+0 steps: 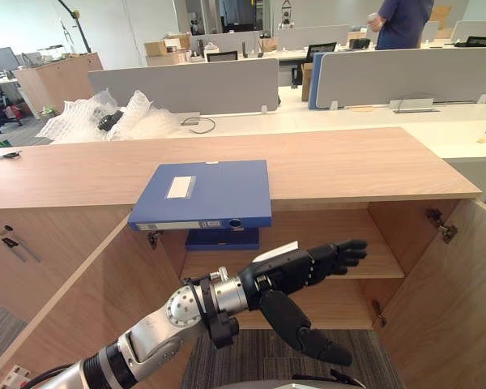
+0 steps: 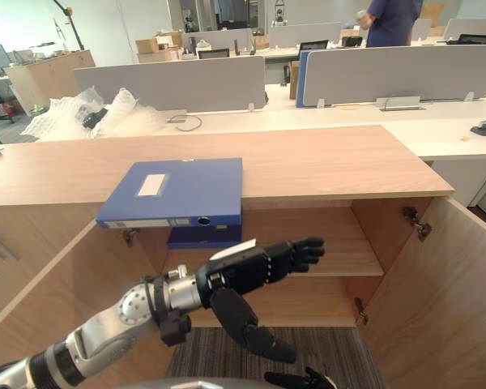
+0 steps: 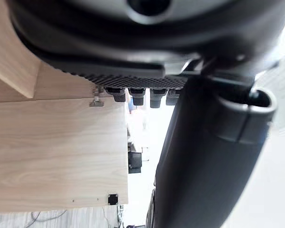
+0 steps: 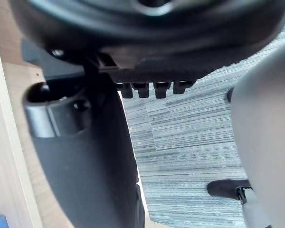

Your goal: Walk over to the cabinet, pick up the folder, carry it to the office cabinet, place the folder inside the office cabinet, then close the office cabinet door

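A blue folder [image 1: 204, 193] with a white label lies flat on the wooden cabinet top [image 1: 348, 166], its spine overhanging the front edge. Under it, a second blue folder [image 1: 223, 238] rests on the shelf [image 1: 340, 259] inside the open cabinet. My left hand [image 1: 296, 267] hovers in front of the opening, below the top folder, open with fingers straight toward the right door, thumb hanging down, touching nothing. My right hand [image 4: 152, 61] hangs open and empty over grey carpet beside a wooden panel.
Both cabinet doors stand open: the right door [image 1: 462, 284] and the left door [image 1: 73, 316]. Behind the cabinet are white desks with grey dividers [image 1: 186, 85] and a heap of bubble wrap [image 1: 105, 117]. A person [image 1: 401, 20] stands at the far back right.
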You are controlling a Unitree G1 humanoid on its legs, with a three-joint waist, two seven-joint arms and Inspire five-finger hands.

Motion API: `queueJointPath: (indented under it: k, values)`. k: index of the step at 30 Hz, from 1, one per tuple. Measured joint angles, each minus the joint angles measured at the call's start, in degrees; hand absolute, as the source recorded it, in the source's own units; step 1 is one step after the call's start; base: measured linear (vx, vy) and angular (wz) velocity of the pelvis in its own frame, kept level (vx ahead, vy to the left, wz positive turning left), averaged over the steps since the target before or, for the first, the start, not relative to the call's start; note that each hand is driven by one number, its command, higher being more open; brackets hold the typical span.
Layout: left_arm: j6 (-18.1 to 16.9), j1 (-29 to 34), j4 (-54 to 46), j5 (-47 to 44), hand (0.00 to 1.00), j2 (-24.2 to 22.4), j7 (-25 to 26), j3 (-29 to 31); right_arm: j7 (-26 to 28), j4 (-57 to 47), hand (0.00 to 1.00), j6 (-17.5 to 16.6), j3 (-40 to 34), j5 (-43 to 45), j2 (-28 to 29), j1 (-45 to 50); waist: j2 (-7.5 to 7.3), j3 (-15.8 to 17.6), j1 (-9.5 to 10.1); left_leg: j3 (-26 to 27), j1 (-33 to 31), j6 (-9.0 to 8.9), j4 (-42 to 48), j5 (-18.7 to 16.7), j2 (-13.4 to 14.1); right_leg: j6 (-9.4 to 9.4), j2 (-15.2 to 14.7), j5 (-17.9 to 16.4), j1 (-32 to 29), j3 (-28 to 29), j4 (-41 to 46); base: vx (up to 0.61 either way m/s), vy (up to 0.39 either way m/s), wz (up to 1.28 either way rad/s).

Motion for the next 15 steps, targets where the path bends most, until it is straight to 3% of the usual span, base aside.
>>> queueJointPath:
  k: [2, 5, 7, 10, 15]
  values:
    - [-0.5, 0.69, -1.54, 0.25, 1.0, -0.22, 1.29, 3.86, -0.01, 0.04, 1.0, -0.01, -1.4, 0.01, 0.1, 0.21, -0.21, 0.09, 0.04, -0.02, 0.13, 0.0, 0.0, 0.0, 0.0, -0.04, 0.0, -0.02, 0.08, 0.03, 0.02, 0.0, 0.0, 0.0]
    - [-2.31, 5.9, -5.92, 10.39, 1.0, -4.13, 6.44, 13.29, -0.11, -0.04, 1.0, -0.06, -3.91, 0.06, 0.31, 0.63, -0.71, 0.22, 0.11, -0.08, 0.19, 0.0, 0.0, 0.0, -0.03, -0.06, -0.01, -0.04, 0.16, 0.08, 0.02, 0.0, 0.0, 0.0]
    - [-4.07, 10.2, -9.15, 25.07, 1.0, -10.83, 12.21, 19.11, -0.43, -0.11, 1.0, -0.16, -4.55, 0.08, 0.75, 1.18, -1.51, 0.45, 0.87, -0.68, 0.19, 0.0, 0.07, -0.01, -0.14, -0.12, -0.01, -0.08, 0.59, -0.2, -0.07, -0.01, -0.007, 0.11]
    - [-4.94, 14.89, -11.61, 41.08, 1.0, -17.81, 19.12, 21.1, -1.3, -0.23, 1.0, -0.17, -4.04, 0.07, 1.48, 1.51, -2.47, 0.71, 1.58, -1.38, 0.16, -0.07, 0.2, -0.1, -0.23, -0.3, -0.02, -0.28, 1.11, -0.94, -0.33, -0.02, -0.011, 0.15]
    - [-5.34, 17.38, -11.9, 57.8, 1.0, -22.12, 24.77, 21.13, -2.51, -0.59, 1.0, -0.44, -0.09, 0.05, 2.22, 1.45, -2.7, 0.69, 2.33, -1.58, -0.61, -0.27, 1.39, -0.59, -0.21, -0.3, -0.02, -0.32, 1.1, -1.19, -0.32, -0.01, -0.003, 0.01]
